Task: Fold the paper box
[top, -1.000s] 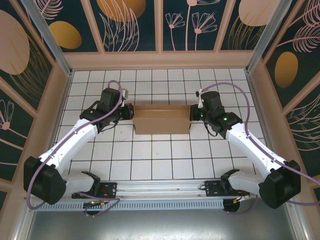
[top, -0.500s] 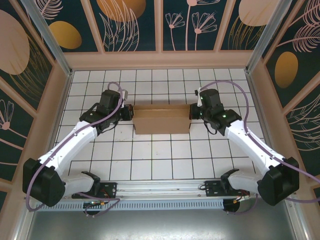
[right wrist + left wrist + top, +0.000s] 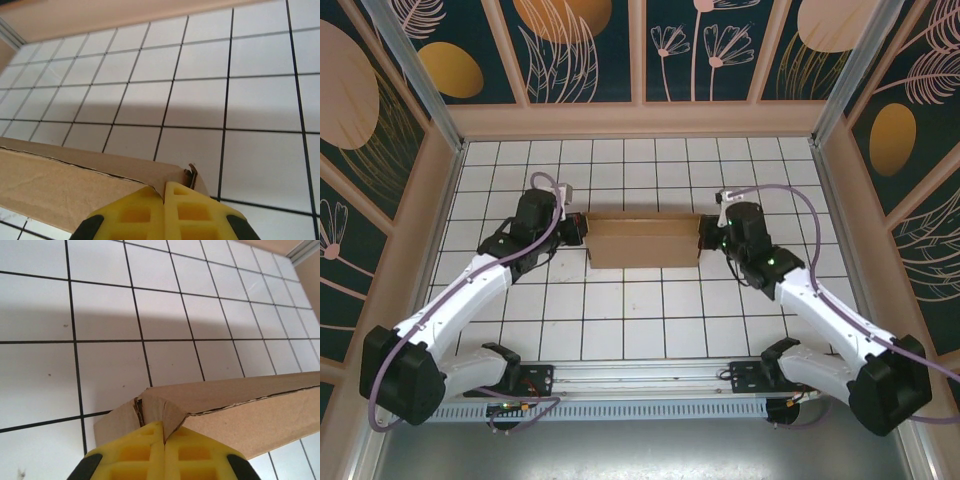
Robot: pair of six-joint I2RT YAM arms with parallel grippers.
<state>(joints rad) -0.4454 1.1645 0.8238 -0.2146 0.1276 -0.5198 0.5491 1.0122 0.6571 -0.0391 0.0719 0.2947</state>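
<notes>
Near the middle of the white tiled table [image 3: 620, 320], a little toward its far side, the paper box [image 3: 643, 242] lay as a long, low brown cardboard shape running left to right, with one arm at each short end. At the left end the left gripper [image 3: 578, 226] had its yellow pads [image 3: 135, 455] brought fully together, their seam right against a creased, slightly crumpled end flap [image 3: 152, 407]. At the other end the right gripper [image 3: 708, 232] mirrored it, with its jaws likewise closed at the corner, where a small ragged tab [image 3: 191, 172] stuck up. Each looked to be pinching a thin edge of the cardboard between the pads. The box would probably handle as light and fairly stiff across its panels, willing to bend only along its creases, and prone to skate on the smooth tiles unless braced from both ends. Its cut edges already looked frayed, so a hard squeeze would likely crush the corrugation. A flap's free edge close to its crease seemed the best place to hold. The wooden back wall [image 3: 640, 120] stood well behind the box, and the purple cable [image 3: 800, 200] looped clear above the right arm, so the likeliest hindrance was the two wrists crowding the box's ends
</notes>
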